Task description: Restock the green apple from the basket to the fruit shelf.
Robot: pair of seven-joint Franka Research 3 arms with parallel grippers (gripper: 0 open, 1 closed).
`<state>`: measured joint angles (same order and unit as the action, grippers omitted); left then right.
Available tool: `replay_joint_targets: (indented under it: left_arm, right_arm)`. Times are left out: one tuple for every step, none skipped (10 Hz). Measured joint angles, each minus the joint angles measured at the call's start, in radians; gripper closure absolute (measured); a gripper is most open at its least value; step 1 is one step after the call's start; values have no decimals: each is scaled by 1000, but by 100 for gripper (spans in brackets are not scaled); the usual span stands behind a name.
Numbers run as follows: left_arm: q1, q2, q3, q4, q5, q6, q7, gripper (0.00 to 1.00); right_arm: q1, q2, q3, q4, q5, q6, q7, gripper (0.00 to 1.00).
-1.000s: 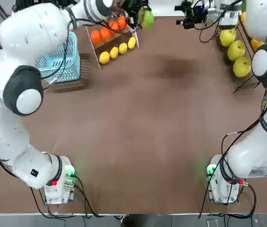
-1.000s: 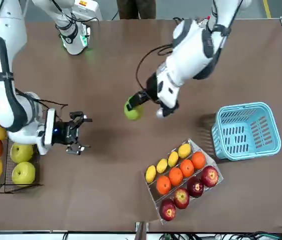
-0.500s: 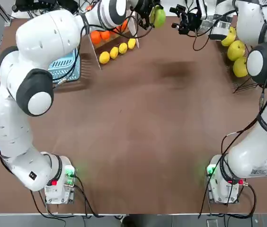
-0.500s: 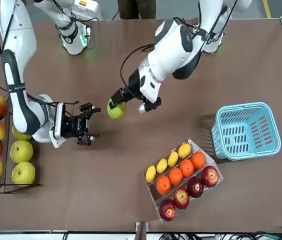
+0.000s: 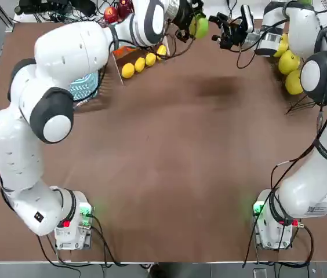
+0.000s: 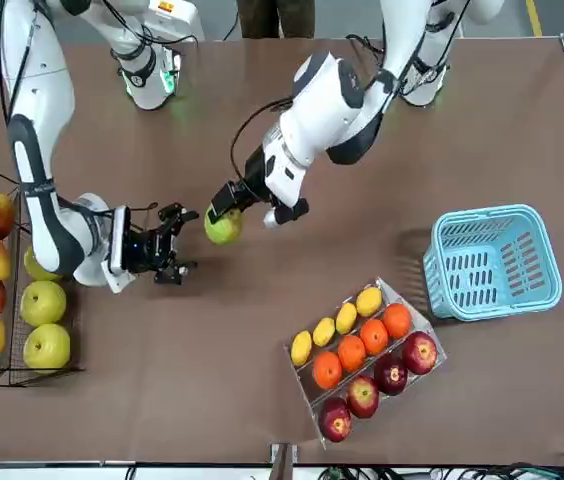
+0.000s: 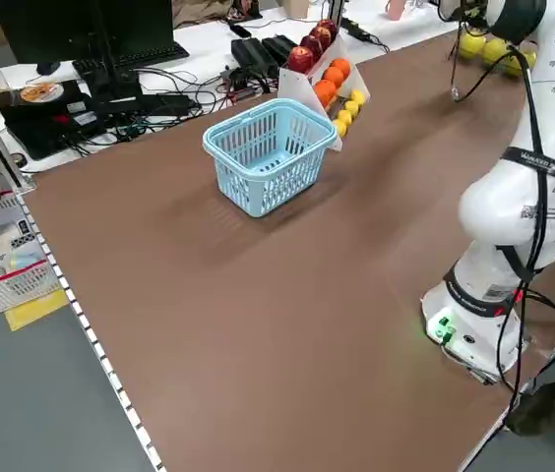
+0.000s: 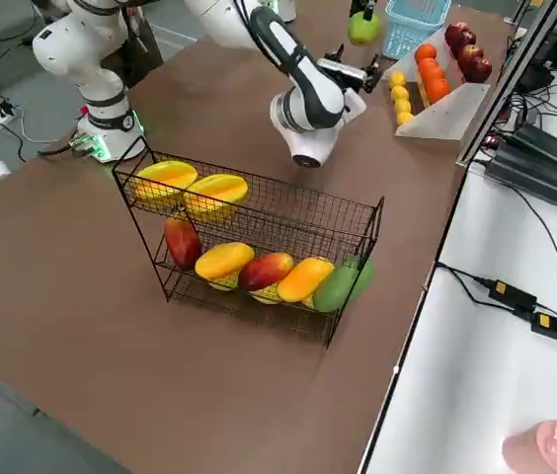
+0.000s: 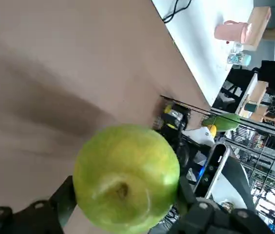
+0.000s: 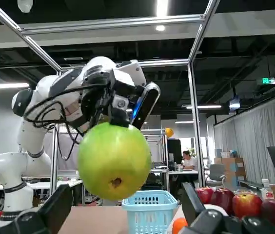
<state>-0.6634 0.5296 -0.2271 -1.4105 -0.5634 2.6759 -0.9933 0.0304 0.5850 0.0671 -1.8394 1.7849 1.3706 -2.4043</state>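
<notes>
Green apple [image 6: 223,227] gripped in left end effector [image 6: 229,208], facing open-fingered right end effector [image 6: 179,243].

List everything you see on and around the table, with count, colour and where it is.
green apple: one, yellow-green, held above the table's middle.
basket: one, light blue, on the table beside the white stand.
white stand: one, holding four yellow lemons, four oranges, four red apples.
fruit shelf: one, black wire, at the table's edge on the robot's right, with yellow-green, orange-red and green fruits.
left gripper: shut on the green apple.
right gripper: open, facing the apple, close beside it.
</notes>
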Motion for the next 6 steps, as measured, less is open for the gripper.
replay_joint_targets:
  left_arm:
    - [-14, 5, 2, 0, 10, 7, -6, 14]
    - [-21, 14, 4, 0, 28, 25, -14, 14]
    - [-28, 26, 4, 1, 45, 55, -25, 14]
    - [-34, 35, 6, 1, 51, 74, -28, 14]
    - [-38, 42, 14, 2, 52, 77, -29, 14]
    - [-44, 49, 27, 2, 52, 77, -29, 14]
  right_arm:
    - [7, 0, 1, -10, 0, 0, -1, 0]
    - [16, 1, 1, -22, 0, -1, -2, 0]
    - [22, 1, 2, -31, 1, -3, -3, 0]
    - [22, 1, 4, -39, 1, -6, -3, 0]
    - [23, 1, 10, -51, 1, -12, -3, 0]
    - [23, 1, 16, -66, 4, -15, -3, 0]
